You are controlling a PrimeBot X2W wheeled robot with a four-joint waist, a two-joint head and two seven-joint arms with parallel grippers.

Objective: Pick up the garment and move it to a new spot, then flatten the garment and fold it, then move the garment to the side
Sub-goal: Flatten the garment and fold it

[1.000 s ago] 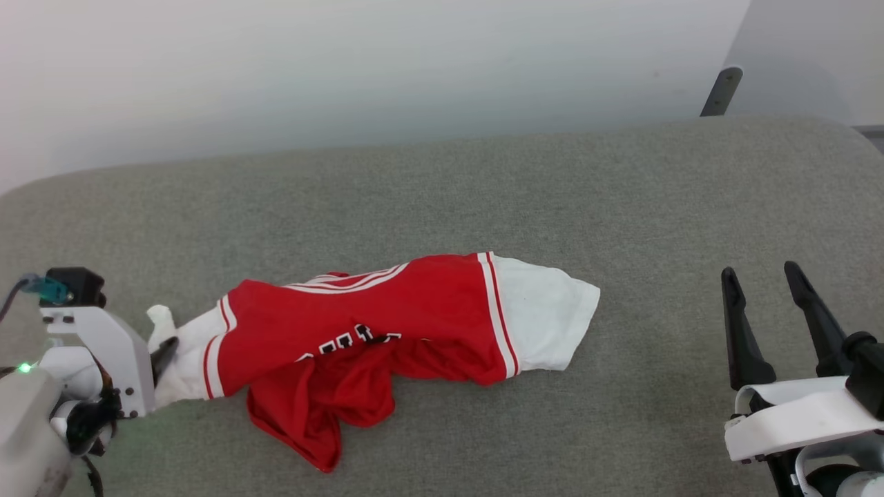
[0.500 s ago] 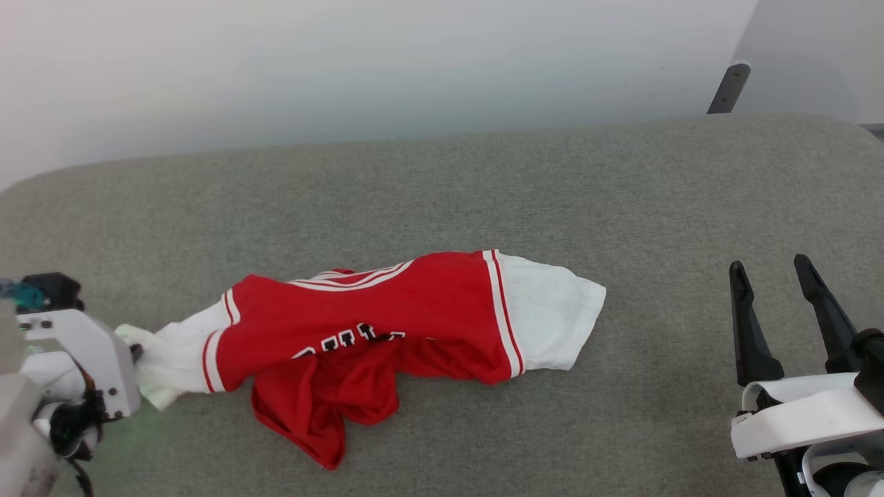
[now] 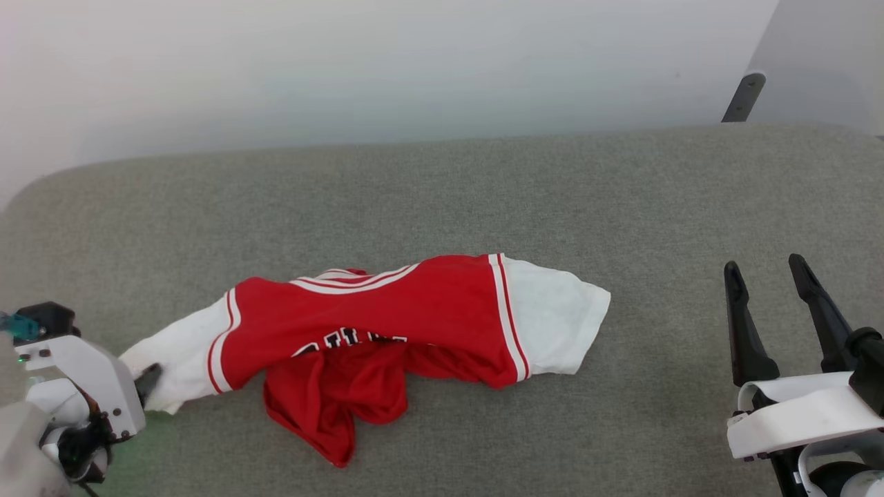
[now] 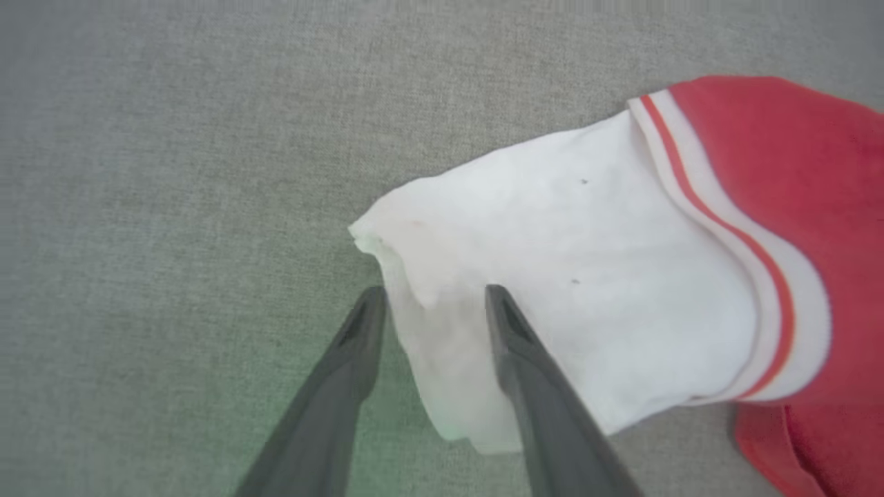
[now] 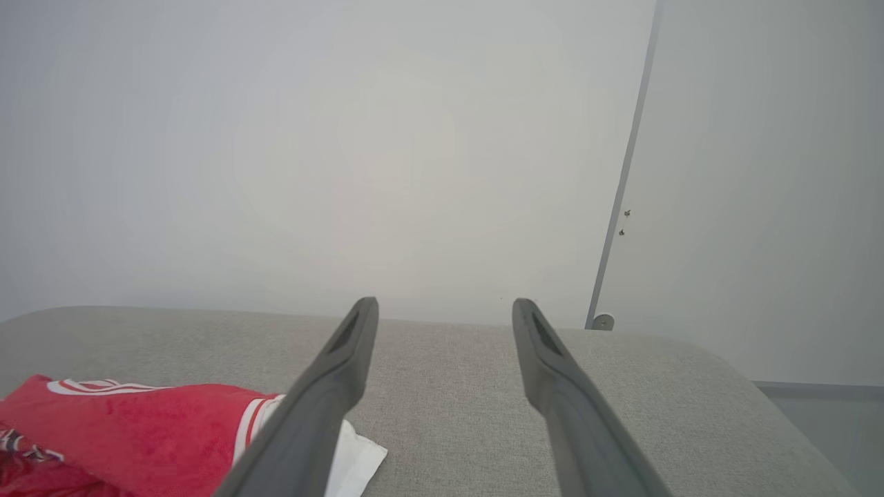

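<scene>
The garment (image 3: 387,317), a red jersey with white sleeve panels and striped bands, lies crumpled and stretched sideways on the grey cushion (image 3: 442,193). Its left white sleeve (image 4: 587,262) is pulled out flat toward my left gripper (image 3: 148,376). In the left wrist view, that gripper (image 4: 431,293) is open, with the sleeve's corner lying loose between its two dark fingers. My right gripper (image 3: 761,264) hovers open and empty at the lower right, well clear of the garment's right white sleeve (image 3: 559,324). The right wrist view shows that gripper (image 5: 445,301) open, with the garment (image 5: 138,421) at the lower left.
The grey cushion has a rounded far edge against a pale wall (image 3: 387,62). A dark post (image 3: 742,96) stands at the back right. Bare cushion lies between the garment and my right gripper.
My left gripper shut on the left sleeve, drew it out to the left, and has now opened; the sleeve lies flatter and longer. The head camera shifted slightly.
</scene>
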